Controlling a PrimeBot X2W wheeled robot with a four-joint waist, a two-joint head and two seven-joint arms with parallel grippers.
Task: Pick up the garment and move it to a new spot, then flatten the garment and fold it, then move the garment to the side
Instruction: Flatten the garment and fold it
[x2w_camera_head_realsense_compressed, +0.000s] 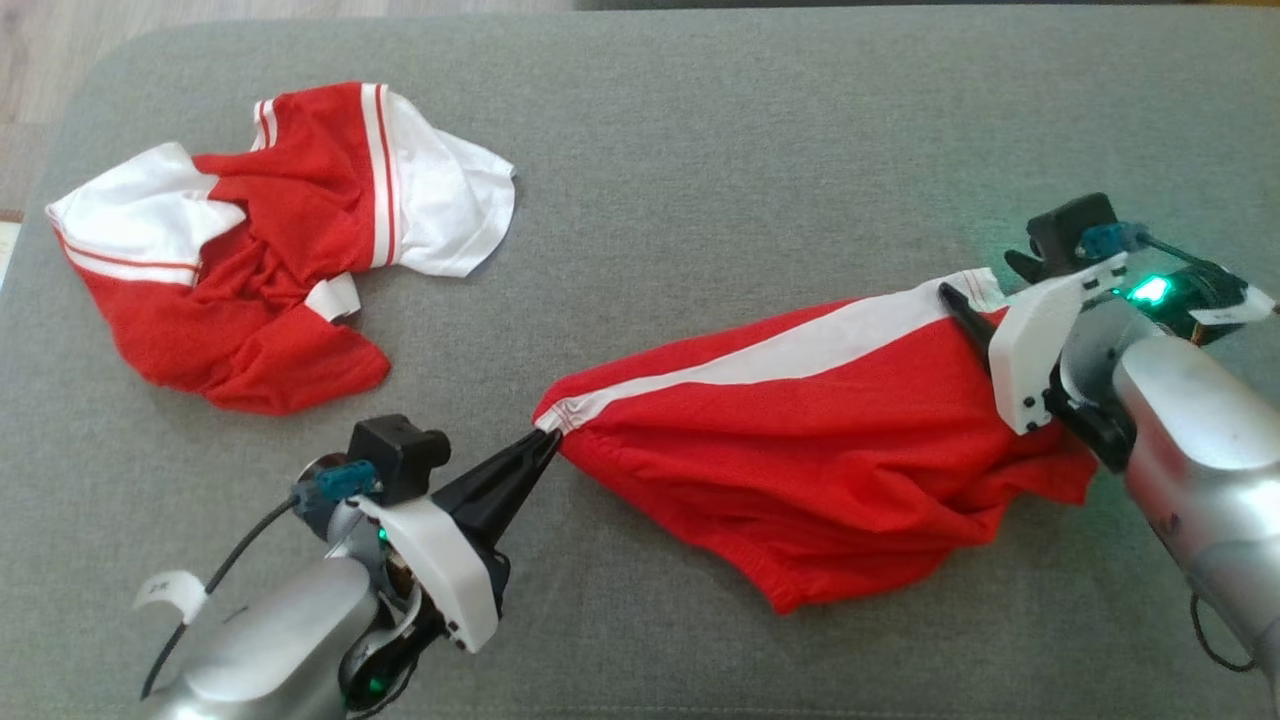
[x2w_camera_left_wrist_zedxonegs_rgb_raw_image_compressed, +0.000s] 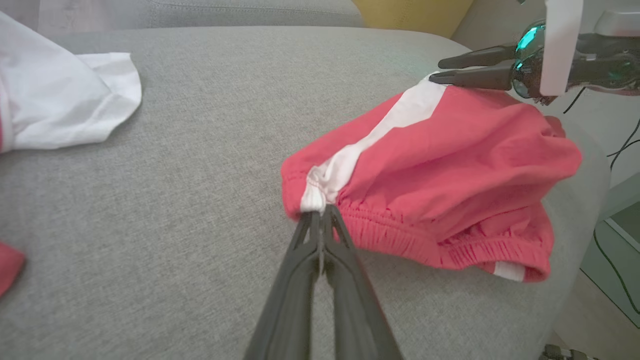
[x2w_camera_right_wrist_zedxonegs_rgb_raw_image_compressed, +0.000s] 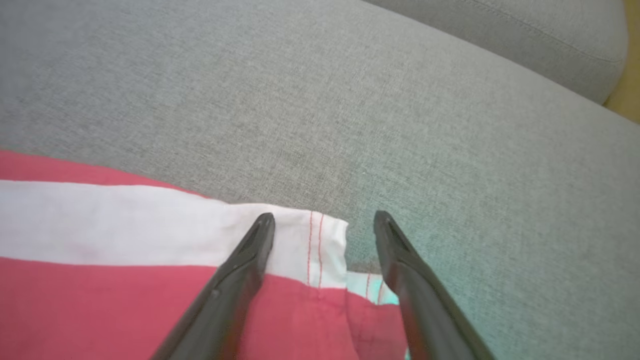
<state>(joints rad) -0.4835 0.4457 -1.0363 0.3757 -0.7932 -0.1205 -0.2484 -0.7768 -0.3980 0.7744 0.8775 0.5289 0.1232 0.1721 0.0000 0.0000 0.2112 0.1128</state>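
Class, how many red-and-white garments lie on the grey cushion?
2. A crumpled garment lies at the far left; the shorts lie right of it, waistband corner pinched by the left end effector.

Red shorts with a white side stripe lie bunched on a grey cushion. The left gripper pinches the waistband end; the right gripper sits spread over the hem end. A crumpled red-and-white jersey lies well apart, far left.
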